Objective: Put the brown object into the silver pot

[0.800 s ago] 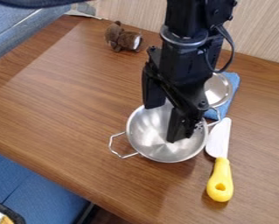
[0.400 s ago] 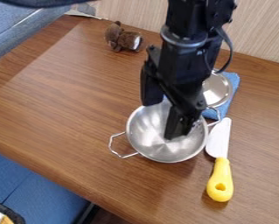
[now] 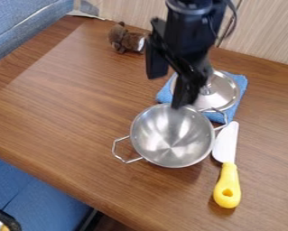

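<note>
gripper (image 3: 167, 92) drawn back from over pot (image 3: 170, 146); spread wide, empty; risk: low sweep could catch rim, tipping pot

lid (image 3: 226, 92) on blue cloth (image 3: 238, 85) | yellow-handled knife (image 3: 229, 166) | wooden table (image 3: 73, 113)

gripper (image 3: 168, 90): higher in the frame, off the pot's middle
silver pot (image 3: 172, 140): inside uncovered
lid (image 3: 225, 92), blue cloth (image 3: 164, 95): more exposed
upper-left corner: dark band gone
</note>
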### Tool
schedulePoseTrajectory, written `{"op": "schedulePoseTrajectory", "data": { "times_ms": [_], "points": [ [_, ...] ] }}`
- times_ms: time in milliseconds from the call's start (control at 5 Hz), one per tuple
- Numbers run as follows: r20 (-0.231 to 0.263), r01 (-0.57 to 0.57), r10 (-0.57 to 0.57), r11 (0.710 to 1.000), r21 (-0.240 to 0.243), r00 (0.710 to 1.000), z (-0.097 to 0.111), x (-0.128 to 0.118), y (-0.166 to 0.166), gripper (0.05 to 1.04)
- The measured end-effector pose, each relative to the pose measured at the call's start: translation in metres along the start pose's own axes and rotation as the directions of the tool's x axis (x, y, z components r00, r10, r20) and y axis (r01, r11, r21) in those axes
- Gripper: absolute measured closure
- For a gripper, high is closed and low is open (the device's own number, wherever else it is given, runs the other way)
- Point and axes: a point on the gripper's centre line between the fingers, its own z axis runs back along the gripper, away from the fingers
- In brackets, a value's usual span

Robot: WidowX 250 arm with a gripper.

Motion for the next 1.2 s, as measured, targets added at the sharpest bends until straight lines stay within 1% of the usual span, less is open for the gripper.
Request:
{"op": "schedulePoseTrajectory", "data": {
  "times_ms": [200,600,800,1000,1200],
  "points": [
    [-0.004,-0.123,0.123,0.992,-0.020,0.992,0.000,0.003,0.042,0.083],
    [-0.030,-0.300,0.300,0.953,-0.025,0.954,-0.016,0.011,0.108,0.083],
    [-0.049,-0.356,0.355,0.935,-0.014,0.934,-0.025,0.012,0.134,0.083],
    [-0.043,-0.397,0.396,0.918,-0.005,0.917,-0.031,0.013,0.155,0.083],
    [-0.063,-0.421,0.421,0.907,0.009,0.905,-0.038,0.016,0.168,0.083]
  ]
}}
